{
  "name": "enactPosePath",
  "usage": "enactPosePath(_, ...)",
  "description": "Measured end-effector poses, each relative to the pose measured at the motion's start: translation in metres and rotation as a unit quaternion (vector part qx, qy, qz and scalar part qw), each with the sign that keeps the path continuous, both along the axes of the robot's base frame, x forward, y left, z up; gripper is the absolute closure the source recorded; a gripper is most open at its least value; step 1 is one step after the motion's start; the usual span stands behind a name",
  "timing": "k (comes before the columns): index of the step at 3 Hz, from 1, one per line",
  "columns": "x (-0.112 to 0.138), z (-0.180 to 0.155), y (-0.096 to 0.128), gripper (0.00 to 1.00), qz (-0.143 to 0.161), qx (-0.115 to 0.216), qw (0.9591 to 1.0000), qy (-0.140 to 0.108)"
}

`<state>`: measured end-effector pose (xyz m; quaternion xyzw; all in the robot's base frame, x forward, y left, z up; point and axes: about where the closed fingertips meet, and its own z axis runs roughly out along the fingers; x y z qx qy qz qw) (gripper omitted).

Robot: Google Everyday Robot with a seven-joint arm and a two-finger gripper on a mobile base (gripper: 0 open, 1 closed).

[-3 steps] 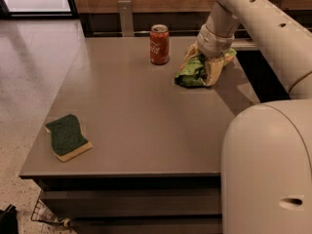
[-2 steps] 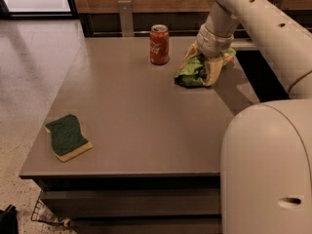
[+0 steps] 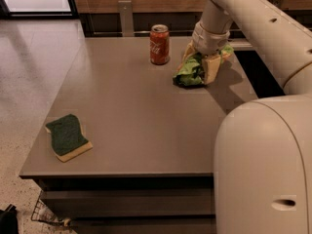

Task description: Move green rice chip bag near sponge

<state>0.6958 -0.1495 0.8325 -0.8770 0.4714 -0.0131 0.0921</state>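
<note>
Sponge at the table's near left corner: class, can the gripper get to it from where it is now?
Probably yes. The gripper sits at the chip bag far right; the soda can stands off the straight line to the sponge, and nothing else lies between.

Gripper [image 3: 200, 66] holds rice chip bag [image 3: 187, 75] right of can [image 3: 159, 44]; sponge [image 3: 68, 136] far front-left.

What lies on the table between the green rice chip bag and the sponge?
Only bare tabletop, in the camera view, between the green rice chip bag, at the gripper, and the sponge.
</note>
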Motion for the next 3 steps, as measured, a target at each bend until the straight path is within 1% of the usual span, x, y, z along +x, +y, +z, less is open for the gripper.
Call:
enactPosePath(1, -0.014, 0.029, 0.005, 1.00, 0.000, -0.046, 0.9988, -0.015)
enactPosePath(2, -0.041, 0.074, 0.013, 1.00, 0.001, -0.089, 0.9949, -0.047)
enactPosePath(3, -0.075, 0.104, 0.024, 1.00, 0.020, -0.091, 0.9931, -0.072)
